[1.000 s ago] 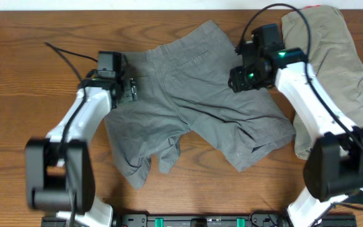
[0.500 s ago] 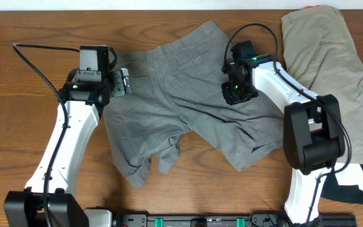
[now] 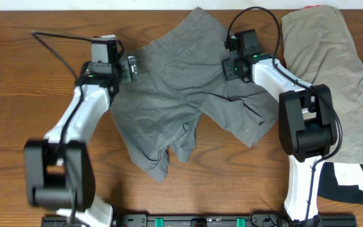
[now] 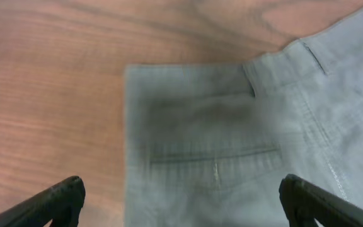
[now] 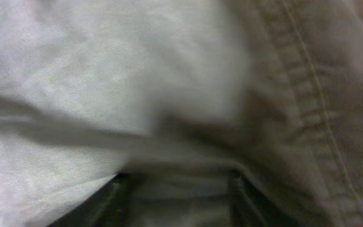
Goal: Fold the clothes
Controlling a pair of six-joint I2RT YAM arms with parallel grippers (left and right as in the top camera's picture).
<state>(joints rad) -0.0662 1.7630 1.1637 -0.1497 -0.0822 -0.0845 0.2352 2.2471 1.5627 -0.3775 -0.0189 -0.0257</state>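
Observation:
The mid-grey shorts (image 3: 181, 101) lie wrinkled across the middle of the table, waistband toward the far edge and legs toward me. My left gripper (image 3: 133, 68) hovers over their left waistband corner. In the left wrist view it (image 4: 184, 202) is wide open, the grey shorts (image 4: 232, 145) below it and nothing between its fingers. My right gripper (image 3: 235, 65) is on the outer side of the right leg. The right wrist view shows its jaws (image 5: 180, 195) apart, with bunched grey cloth (image 5: 106, 75) lying between and over the fingers. The khaki-beige pair (image 3: 333, 63) lies at the far right.
A dark and white cloth (image 3: 348, 184) lies at the near right corner. Bare wooden table (image 3: 17, 113) stretches to the left of the shorts. Cables loop over both arms near the far edge.
The grey shorts slid toward the far edge and their right leg bunched inward. My right gripper moved that way with them and widened. My left gripper shifted toward the far edge onto the waistband corner and opened fully.

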